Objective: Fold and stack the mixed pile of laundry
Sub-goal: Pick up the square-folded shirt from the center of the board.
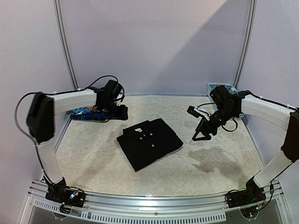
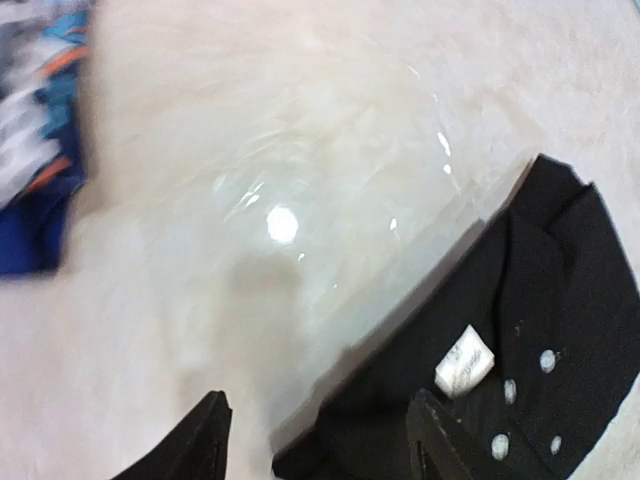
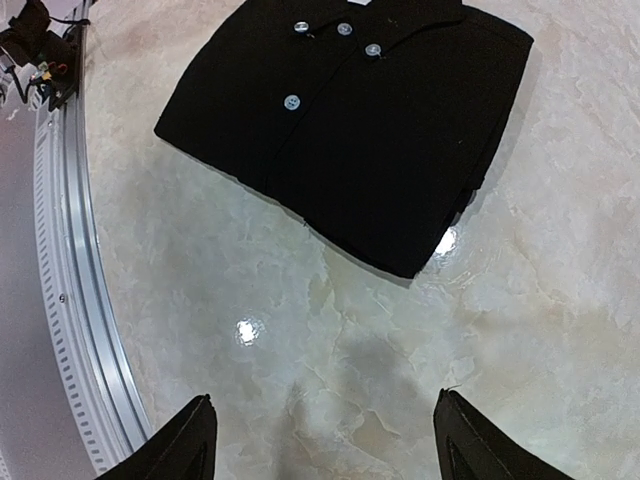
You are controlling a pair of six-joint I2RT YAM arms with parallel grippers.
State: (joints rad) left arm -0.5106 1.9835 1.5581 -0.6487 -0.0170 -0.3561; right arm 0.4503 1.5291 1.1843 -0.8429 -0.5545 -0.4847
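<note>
Folded black button shirt (image 1: 149, 143) lies flat at centre. With left gripper (image 2: 320, 440) and right gripper (image 3: 320, 440) both wide and empty, leave orange-blue-white print (image 1: 84, 112), apparently folded, at far left; reach with left gripper for black shirt's left edge.

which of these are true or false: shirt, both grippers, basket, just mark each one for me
1. The black shirt lies folded with its buttons facing up. True.
2. The right gripper grips the shirt. False: it is open and empty, over the table beside the shirt.
3. The basket stands in the far left corner. False: it is in the far right corner.
4. The left gripper is open and holds nothing. True.
</note>
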